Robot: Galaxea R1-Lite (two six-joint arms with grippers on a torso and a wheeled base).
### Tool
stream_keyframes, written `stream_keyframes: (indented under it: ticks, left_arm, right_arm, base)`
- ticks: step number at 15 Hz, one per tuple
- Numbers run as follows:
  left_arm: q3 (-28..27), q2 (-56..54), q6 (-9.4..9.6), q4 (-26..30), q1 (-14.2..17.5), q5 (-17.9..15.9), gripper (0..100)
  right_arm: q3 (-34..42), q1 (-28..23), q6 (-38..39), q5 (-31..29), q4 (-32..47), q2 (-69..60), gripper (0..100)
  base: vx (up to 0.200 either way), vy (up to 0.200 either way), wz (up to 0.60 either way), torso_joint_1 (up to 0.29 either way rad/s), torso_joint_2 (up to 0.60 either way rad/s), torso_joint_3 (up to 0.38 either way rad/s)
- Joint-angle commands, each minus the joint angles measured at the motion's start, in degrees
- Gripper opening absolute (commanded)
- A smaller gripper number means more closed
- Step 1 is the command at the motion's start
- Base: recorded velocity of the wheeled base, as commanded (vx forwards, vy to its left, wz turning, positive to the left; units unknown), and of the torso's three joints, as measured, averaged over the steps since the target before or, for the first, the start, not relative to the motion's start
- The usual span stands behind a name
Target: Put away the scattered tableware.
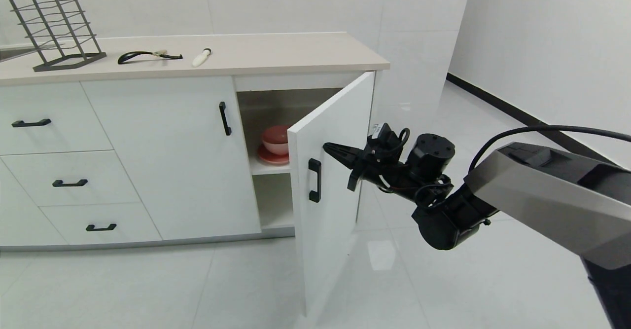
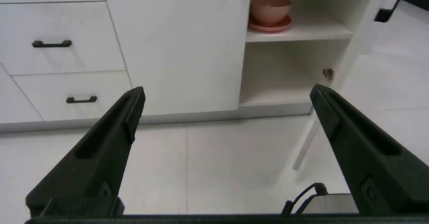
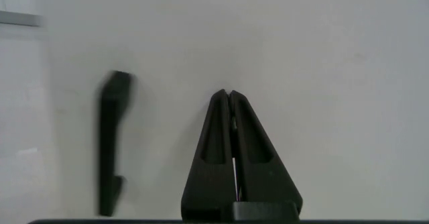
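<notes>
- Right gripper [image 1: 329, 147] is pointing its pinched-shut, empty fingers at the open cabinet door [image 1: 335, 122], just above and beside the door handle [image 1: 314, 180]. Its wrist view is showing the tips close to the door's face; contact cannot be told.
- Left gripper [image 2: 228, 117] is hanging spread wide and empty, with bare floor lying between it and the cabinet [image 2: 295, 63].
- Pink bowl [image 1: 276, 140] is sitting on a pink plate [image 1: 272, 157] near the front edge of the shelf [image 1: 268, 168], behind the door from the right gripper.
- Black-handled utensil [image 1: 148, 53] and a white-handled utensil [image 1: 201, 57] are lying toward the front edge of the countertop [image 1: 296, 53], well apart from the right gripper.
- Wire rack [image 1: 52, 23] is standing at the countertop's left end.
</notes>
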Motion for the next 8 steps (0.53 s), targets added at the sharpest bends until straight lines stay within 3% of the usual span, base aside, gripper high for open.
stream_keyframes:
  ticks: [1, 6, 8]
  left_arm:
    - [0.0, -0.02, 0.02, -0.01, 0.04, 0.03, 100]
    - [0.0, -0.02, 0.02, -0.01, 0.04, 0.03, 100]
    - [0.0, -0.02, 0.02, -0.01, 0.04, 0.03, 100]
  right_arm:
    - [-1.47, -0.16, 0.04, 0.03, -0.08, 1.3, 0]
    - [-1.12, -0.6, 0.48, 0.2, -0.61, 1.74, 0]
    - [12.68, -1.12, 1.18, 0.56, -2.37, -6.87, 0]
  base:
    - [0.0, 0.2, 0.0, 0.007, 0.0, 0.002]
    - [0.0, 0.0, 0.0, 0.0, 0.0, 0.0]
    - [0.0, 0.0, 0.0, 0.0, 0.0, 0.0]
